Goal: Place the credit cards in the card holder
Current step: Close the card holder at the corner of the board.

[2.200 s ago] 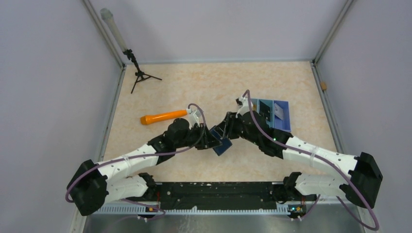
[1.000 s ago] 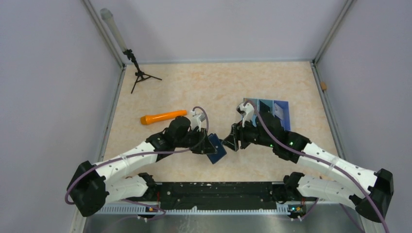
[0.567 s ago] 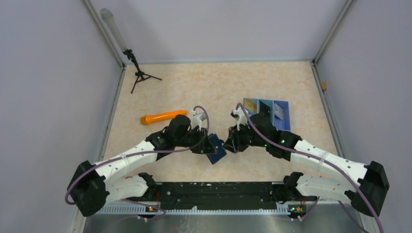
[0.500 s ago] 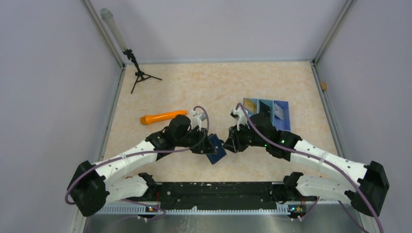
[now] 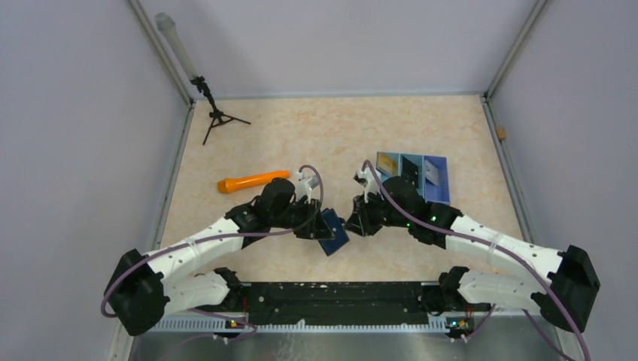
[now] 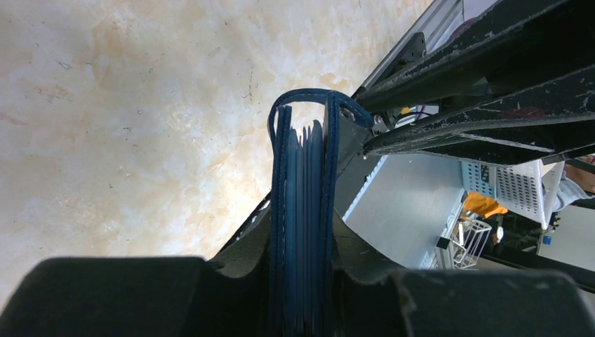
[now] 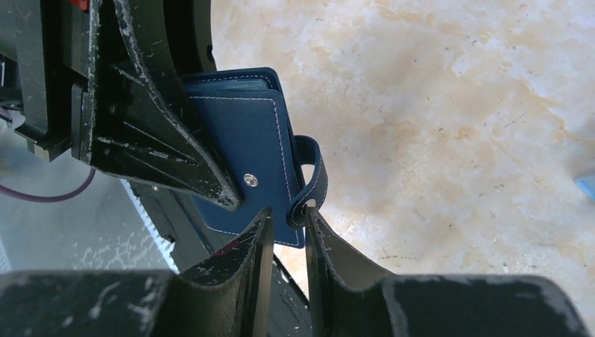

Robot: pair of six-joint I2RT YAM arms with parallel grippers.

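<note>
item: card holder [image 7: 238, 161], folded, clenched edge-on in my left gripper [image 6: 300, 246] between my arms; my right gripper [image 7: 288, 225] narrowed around its snap strap [image 7: 317, 175], bite not confirmable; credit cards [image 5: 388, 162] well apart in blue tray [image 5: 444, 192]; risk: a strap tug drags the holder loose, or the strap slips free.

Your matt navy leather-look card holder [image 7: 245, 151], shiny metal snap stud [image 7: 250, 181], scuffed black plastic right gripper fingers [image 7: 337, 260], smooth marbled tabletop [image 7: 456, 105].

No readable text or label shows anywhere.
</note>
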